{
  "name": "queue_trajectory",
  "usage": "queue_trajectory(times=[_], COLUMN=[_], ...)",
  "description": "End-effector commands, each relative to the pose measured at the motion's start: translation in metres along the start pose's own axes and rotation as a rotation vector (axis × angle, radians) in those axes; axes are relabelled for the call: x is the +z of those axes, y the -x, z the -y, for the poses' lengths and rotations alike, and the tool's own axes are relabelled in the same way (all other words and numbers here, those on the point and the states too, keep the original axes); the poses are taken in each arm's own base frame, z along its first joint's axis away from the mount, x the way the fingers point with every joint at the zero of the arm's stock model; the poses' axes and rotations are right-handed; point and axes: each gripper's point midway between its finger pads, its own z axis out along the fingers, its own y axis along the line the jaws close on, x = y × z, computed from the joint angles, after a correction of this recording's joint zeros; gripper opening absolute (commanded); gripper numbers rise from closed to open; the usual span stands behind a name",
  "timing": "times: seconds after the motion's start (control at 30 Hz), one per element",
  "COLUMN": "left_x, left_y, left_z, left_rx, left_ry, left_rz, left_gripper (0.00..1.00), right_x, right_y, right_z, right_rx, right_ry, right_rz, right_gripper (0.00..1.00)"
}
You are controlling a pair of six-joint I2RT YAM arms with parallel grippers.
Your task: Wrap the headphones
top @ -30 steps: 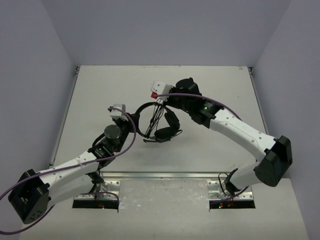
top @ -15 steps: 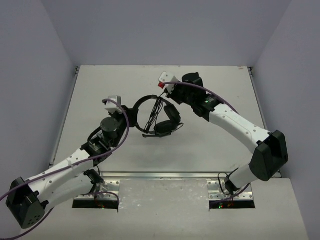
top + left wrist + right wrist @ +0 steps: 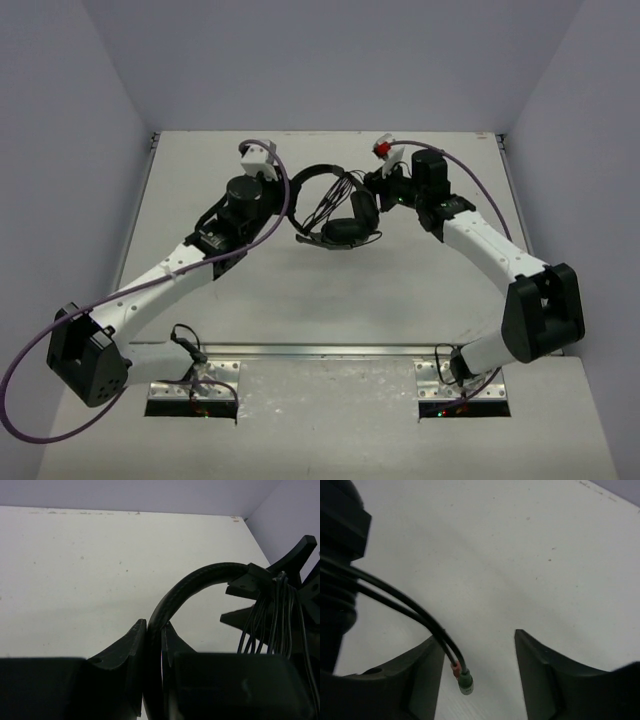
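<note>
The black headphones hang well above the table's far middle, with the thin cable looped several times round the band near an earcup. My left gripper is shut on the arched headband; in the left wrist view both fingers pinch the band. My right gripper sits just right of the headphones and is open. In the right wrist view the cable's two strands run past the left finger, and the green and red plugs dangle between the fingers, untouched. An earcup fills that view's left edge.
The white table is walled on the left, right and far sides. A metal mounting strip runs along its near edge. Purple robot cables loop over both arms.
My left arm carried the headphones toward the far side and to the right. My right gripper went from shut to open, letting go of the cable end.
</note>
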Motion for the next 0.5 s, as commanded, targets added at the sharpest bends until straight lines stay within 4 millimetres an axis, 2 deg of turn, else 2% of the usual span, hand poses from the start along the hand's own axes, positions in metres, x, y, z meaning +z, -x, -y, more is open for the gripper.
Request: queue_trajectory(times=[0.0,0.1,0.2,0.27,0.33,0.37,0.4,0.43,0.47], left_x=[0.005,0.011,0.022,0.026,0.036,0.039,0.043,0.053,0.056], left_y=[0.064,0.064,0.059,0.065,0.064,0.075,0.077,0.071,0.073], left_z=[0.026,0.033,0.027,0.022,0.015,0.012,0.010,0.006,0.007], left_rx=[-0.036,-0.008,0.025,0.036,0.039,0.044,0.069,0.084,0.100], left_ry=[-0.114,-0.159,-0.141,-0.128,-0.107,-0.101,-0.094,-0.079,-0.087], left_rz=[0.136,0.128,0.112,0.124,0.112,0.119,0.114,0.087,0.080], left_gripper=[0.01,0.00,0.00,0.00,0.00,0.00,0.00,0.00,0.00], right_x=[-0.006,-0.010,-0.017,-0.024,-0.030,-0.032,-0.035,-0.038,-0.041], right_y=[0.016,0.009,-0.003,-0.007,-0.023,-0.029,-0.042,-0.050,-0.057], right_z=[-0.026,-0.017,0.002,0.017,0.024,0.024,0.025,0.026,0.028], right_rx=[0.123,0.188,0.330,0.398,0.492,0.515,0.550,0.565,0.580], right_ry=[0.160,0.172,0.126,0.094,0.054,0.041,-0.001,-0.027,-0.066], right_rz=[0.075,0.078,0.081,0.076,0.034,0.018,-0.017,-0.036,-0.053], right_gripper=[0.63,0.72,0.75,0.78,0.97,0.97,0.97,0.98,0.98])
